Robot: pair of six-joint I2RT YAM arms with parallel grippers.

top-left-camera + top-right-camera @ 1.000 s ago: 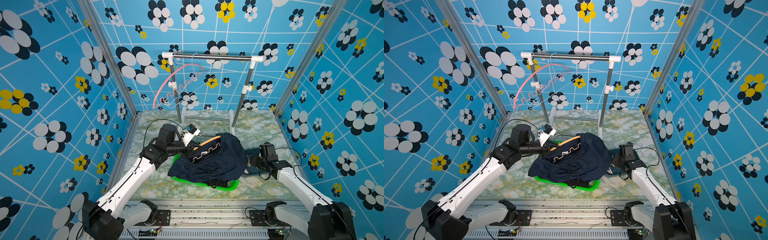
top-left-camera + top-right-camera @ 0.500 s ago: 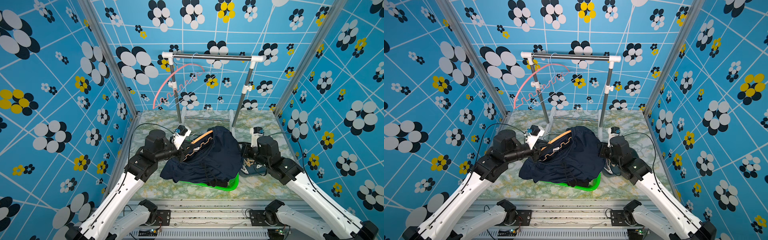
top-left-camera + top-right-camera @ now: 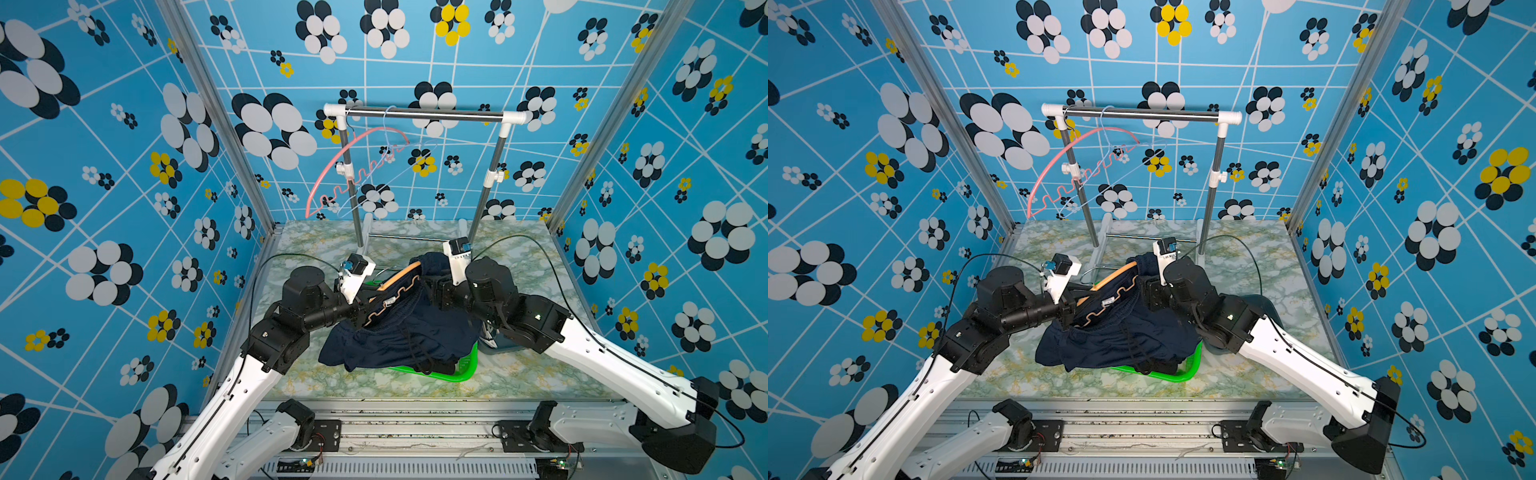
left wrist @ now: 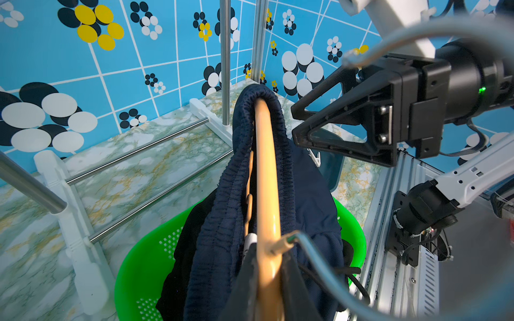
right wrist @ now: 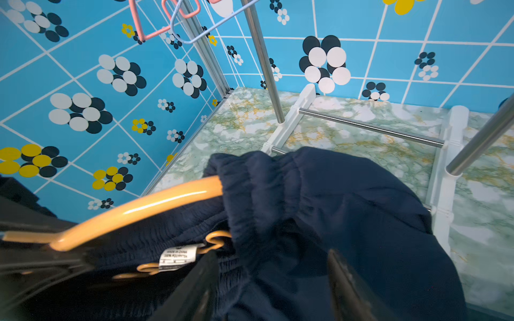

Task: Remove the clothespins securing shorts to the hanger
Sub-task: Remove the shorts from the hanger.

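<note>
- Clothespins are proving hard to find: none is showing on the navy shorts [image 3: 399, 332] in any view, so one may be hiding in the folds or the waistband may already be free. I cannot tell which.
- One small white clip-shaped thing [image 4: 314, 159] is peeking out just past the shorts in the left wrist view, beside a dark container [image 4: 332, 169]. It is too small to name for sure.
- If you are going after a pin, you are likely handling something light, stiff, spring-loaded and smooth enough to slip. You should be pinching the two tail ends together, not the mouth, and drawing it straight off the cloth.
- The shorts are behaving as soft, limp fabric. The gathered elastic waistband is looping over the far tip of the orange hanger [image 4: 265, 166].
- The legs are sagging into the green basket [image 3: 466, 369] in the middle of the table [image 3: 519, 374], in front of the rack [image 3: 419, 113].
- They are showing dark navy, with a white care label [image 5: 175, 257] inside the waist and a black drawstring [image 3: 412, 349] trailing down. Black cloth [image 4: 189, 241] is lying under them in the basket.
- The left gripper [image 4: 269, 258] is clamping tight on the hanger beside its metal hook [image 4: 301, 240], holding it raised and tilted.
- The right gripper [image 4: 294, 125] is standing with its jaws spread and empty, just beside the waistband at the hanger's far tip.
</note>
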